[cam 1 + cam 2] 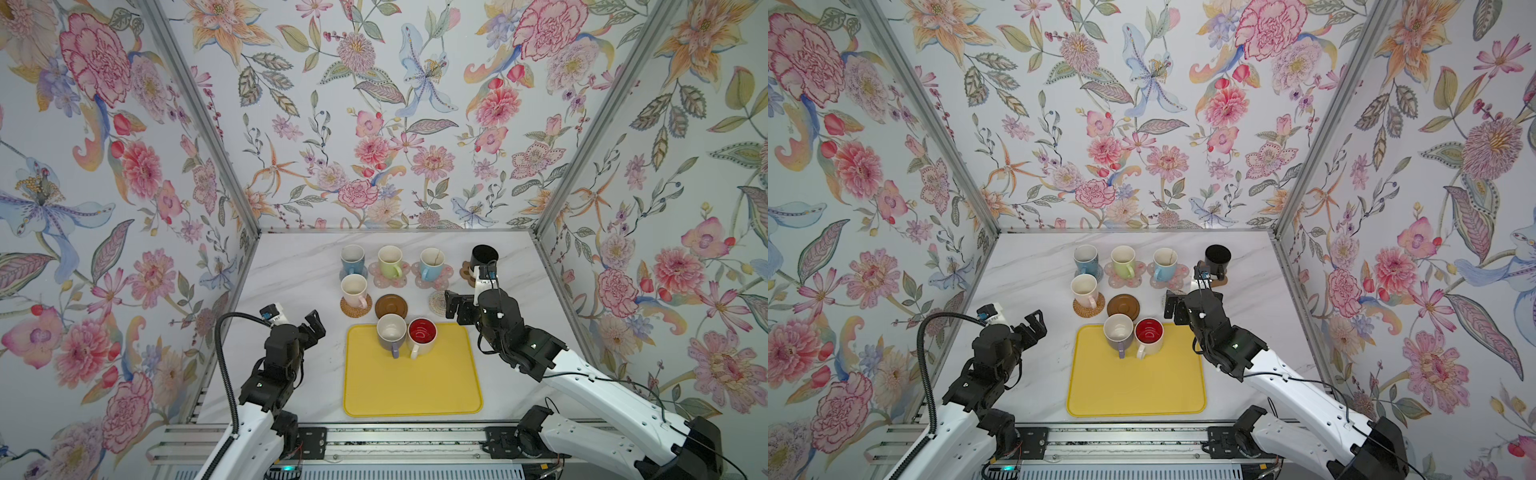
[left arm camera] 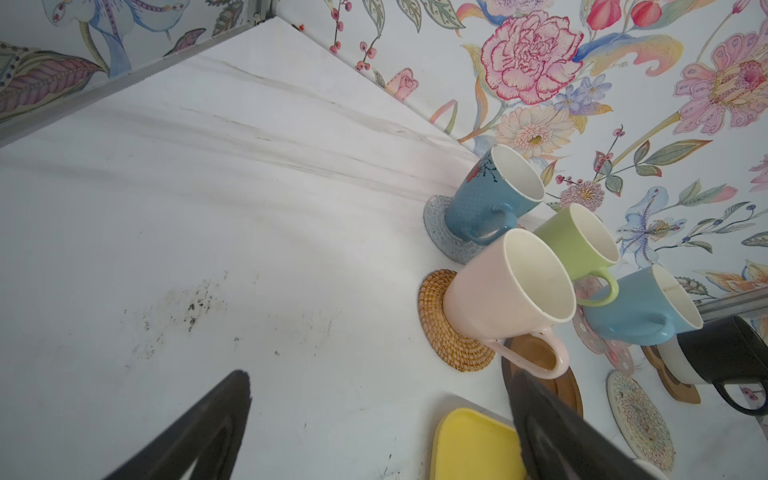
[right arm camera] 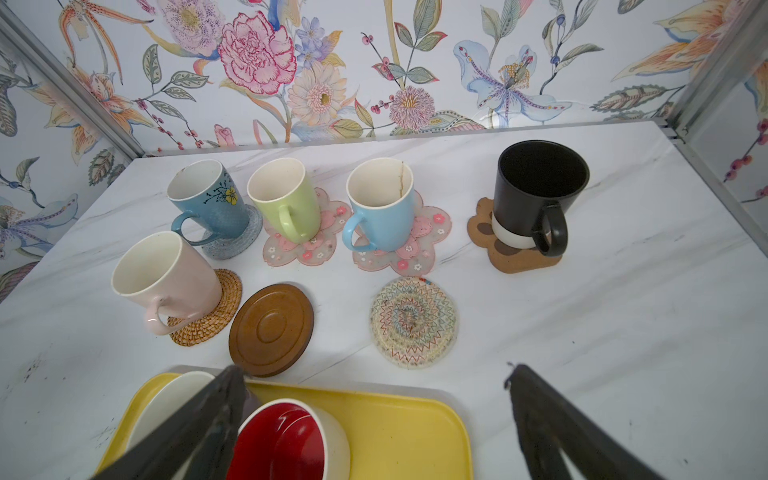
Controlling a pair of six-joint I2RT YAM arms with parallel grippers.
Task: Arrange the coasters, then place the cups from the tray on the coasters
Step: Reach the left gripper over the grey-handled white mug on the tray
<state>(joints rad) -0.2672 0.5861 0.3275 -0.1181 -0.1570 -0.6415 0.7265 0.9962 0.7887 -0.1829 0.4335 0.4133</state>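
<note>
The yellow tray (image 1: 415, 386) lies at the near side of the marble table (image 1: 291, 266). Two cups stand inside the tray's far rim: the lilac cup (image 1: 391, 332) and, just beside it on the right, the white cup with red inside (image 1: 422, 334).

Just beyond the tray's far rim lies the dark wooden disc (image 1: 391, 306), bare. Left of it the pale pink cup (image 1: 354, 289) stands on the rattan coaster (image 3: 216, 320). Beyond the tray's far right corner the cream spiral coaster (image 3: 413, 322) also lies bare.

Farther from the tray runs a row, left to right:
- the dark blue cup (image 1: 352, 257) on the grey-blue knit coaster (image 3: 232, 247)
- the green cup (image 1: 390, 259) on a pink flower coaster (image 3: 328, 232)
- the light blue cup (image 1: 431, 262) on the second flower coaster (image 3: 428, 237)
- the black cup (image 1: 484, 254) on the brown paw coaster (image 3: 511, 259)

The left gripper (image 1: 316, 325) hangs off the tray's far left corner, jaws spread wide, with nothing between them. The right gripper (image 1: 455, 307) hangs beyond the tray's far right corner, near the spiral coaster, jaws likewise spread wide and empty
</note>
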